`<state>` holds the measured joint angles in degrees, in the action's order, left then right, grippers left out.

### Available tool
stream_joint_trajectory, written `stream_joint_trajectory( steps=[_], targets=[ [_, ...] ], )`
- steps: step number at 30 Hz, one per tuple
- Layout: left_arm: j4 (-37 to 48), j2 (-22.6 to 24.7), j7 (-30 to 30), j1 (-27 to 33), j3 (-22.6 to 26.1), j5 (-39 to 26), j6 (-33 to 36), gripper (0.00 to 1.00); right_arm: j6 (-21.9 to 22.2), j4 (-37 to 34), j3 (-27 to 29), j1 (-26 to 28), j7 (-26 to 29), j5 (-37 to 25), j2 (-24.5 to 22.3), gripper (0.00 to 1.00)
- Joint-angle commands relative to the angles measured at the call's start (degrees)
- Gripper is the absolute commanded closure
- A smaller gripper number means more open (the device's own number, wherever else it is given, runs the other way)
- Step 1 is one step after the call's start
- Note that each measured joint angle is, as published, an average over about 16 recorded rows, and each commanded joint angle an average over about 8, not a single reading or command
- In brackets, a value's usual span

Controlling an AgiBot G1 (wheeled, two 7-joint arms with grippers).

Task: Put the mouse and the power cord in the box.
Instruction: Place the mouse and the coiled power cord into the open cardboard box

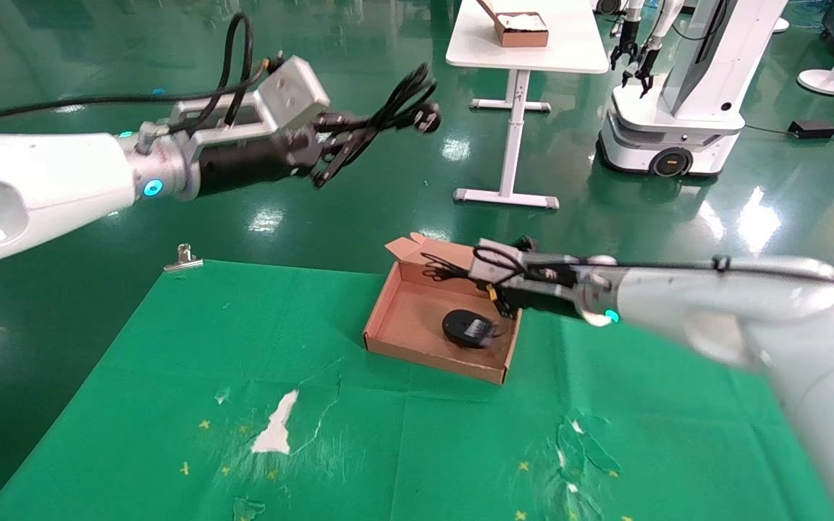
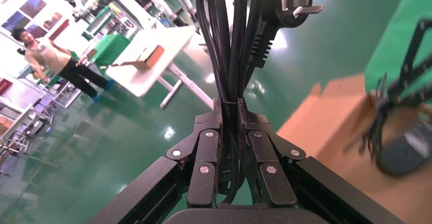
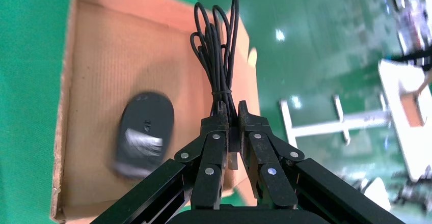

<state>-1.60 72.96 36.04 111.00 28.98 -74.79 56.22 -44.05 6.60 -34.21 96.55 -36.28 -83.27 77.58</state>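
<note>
Your left gripper (image 1: 341, 145) is squeezing the power cord (image 1: 395, 101) tight, high in the air at about ten o'clock from the box (image 1: 417, 318). The cord is thick and bendy, so its loops are flopping and the chunky plug (image 2: 293, 2) is hanging off the end. The bunched middle, where you are holding it, looks like the best spot.

Your right gripper (image 1: 498, 288) is pinching the thin cable bundle (image 3: 218, 51) over the box's back edge. The mouse (image 1: 469, 327) is sitting inside the box, near three o'clock. It looks light and smooth.

Its body is looking smeared, so you cannot tell if it is lying flat. The cable between mouse and bundle is hidden.
</note>
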Motion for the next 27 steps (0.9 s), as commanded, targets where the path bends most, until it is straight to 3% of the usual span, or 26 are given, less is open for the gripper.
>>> stream_joint_trajectory(
  steps=[1, 3, 4, 11, 12, 20, 27],
  targets=[
    [0.32, -0.83, 0.89, -0.39, 0.37, -0.53, 0.55, 1.0, 3.55, -0.33, 0.47, -1.81, 0.46, 0.82, 0.55, 1.0],
    [0.49, -1.44, 1.68, -0.59, 0.76, -1.12, 0.7, 1.0, 4.2, 0.65, 0.44, -3.43, 1.17, 1.63, 0.66, 1.0],
    [0.54, -1.68, 2.04, -0.69, 0.94, -1.37, 0.77, 1.0, 4.33, 1.16, 0.34, -4.1, 1.51, 1.97, 0.69, 0.94],
    [0.57, -1.97, 4.38, -1.48, 2.02, -2.93, 1.84, 1.0, 5.15, 3.74, -1.37, -6.44, 3.72, 3.6, 0.64, 0.07],
    [0.53, -1.8, 4.68, -1.57, 2.17, -3.14, 1.94, 1.0, 5.32, 3.95, -1.67, -6.5, 3.95, 3.77, 0.62, 0.0],
    [0.48, 1.72, 6.42, -2.69, 3.0, -4.34, -0.26, 1.0, 6.06, 3.9, -2.63, -6.88, 4.71, 6.43, 0.15, 0.0],
    [-3.02, 5.29, 6.09, -6.9, 3.78, -4.57, -4.67, 1.0, 5.35, 1.61, -2.29, -4.42, 1.29, 7.86, -2.5, 0.0]
  ],
)
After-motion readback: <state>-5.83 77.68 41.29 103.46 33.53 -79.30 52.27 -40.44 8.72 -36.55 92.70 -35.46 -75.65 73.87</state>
